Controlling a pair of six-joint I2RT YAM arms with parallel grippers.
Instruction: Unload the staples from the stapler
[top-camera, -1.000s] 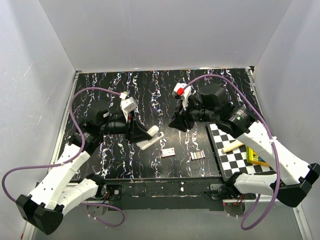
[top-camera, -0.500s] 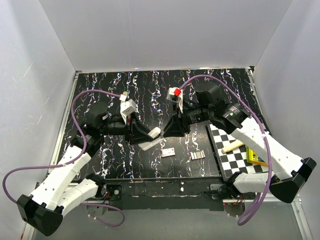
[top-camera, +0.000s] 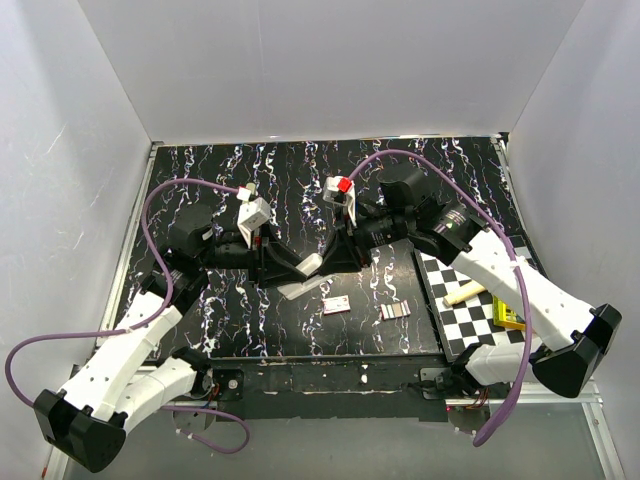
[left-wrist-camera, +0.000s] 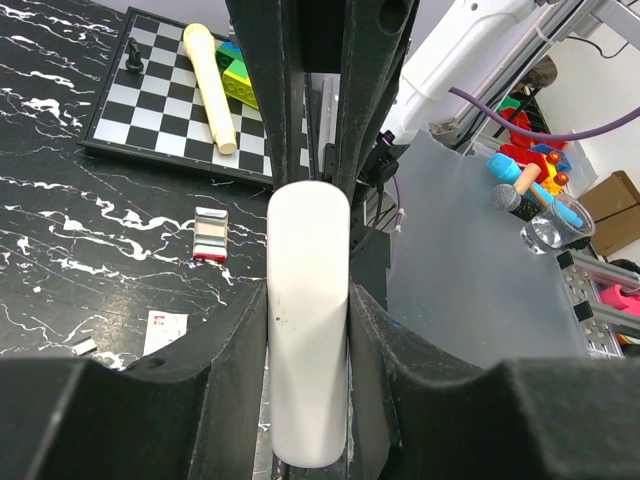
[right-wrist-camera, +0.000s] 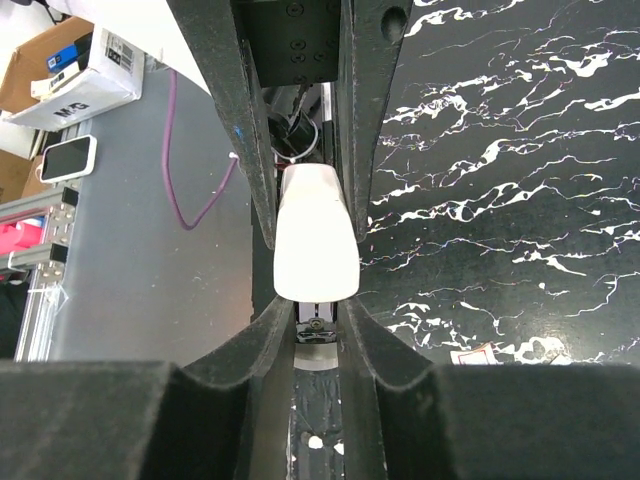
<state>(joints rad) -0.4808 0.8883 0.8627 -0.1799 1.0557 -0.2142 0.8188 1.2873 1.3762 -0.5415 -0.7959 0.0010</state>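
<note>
Stapler (top-camera: 296, 291), white, one item. Position?

– Held up well above the black marbled table (top-camera: 420, 170), near its middle, between the two grippers, which face each other across it. The base is clear of the table in the top view. The white top arm is tilted up from the base, its tip toward the right arm's side.

– Left gripper (left-wrist-camera: 308, 300): condition?

– Fingers part-way closed. Both inner faces lie flat against the long sides of the white top arm, with no gap on either side. Listed as holding it.

– Right gripper (right-wrist-camera: 317, 320)?

– Fingers drawn narrow about the stapler's front end. They flank a grey metal part just beneath the white tip, very near on both sides. Whether they press on it cannot be told.

– Loose items near the stapler?

– Two, lying on the table nearer the arm bases. A small white card (top-camera: 337, 306) lies just right of the base. A small striped grey-and-red block (top-camera: 396, 311) lies further right, apart from the card. Neither is touched by a gripper.

– Right edge of the table?

– One chessboard (top-camera: 450, 325), lying flat. On it are a cream stick (top-camera: 464, 293) and a yellow-and-green block (top-camera: 512, 313) beside the stick. One black pawn (left-wrist-camera: 133, 55) stands upright near a corner of the board. All are well apart from the stapler.
</note>
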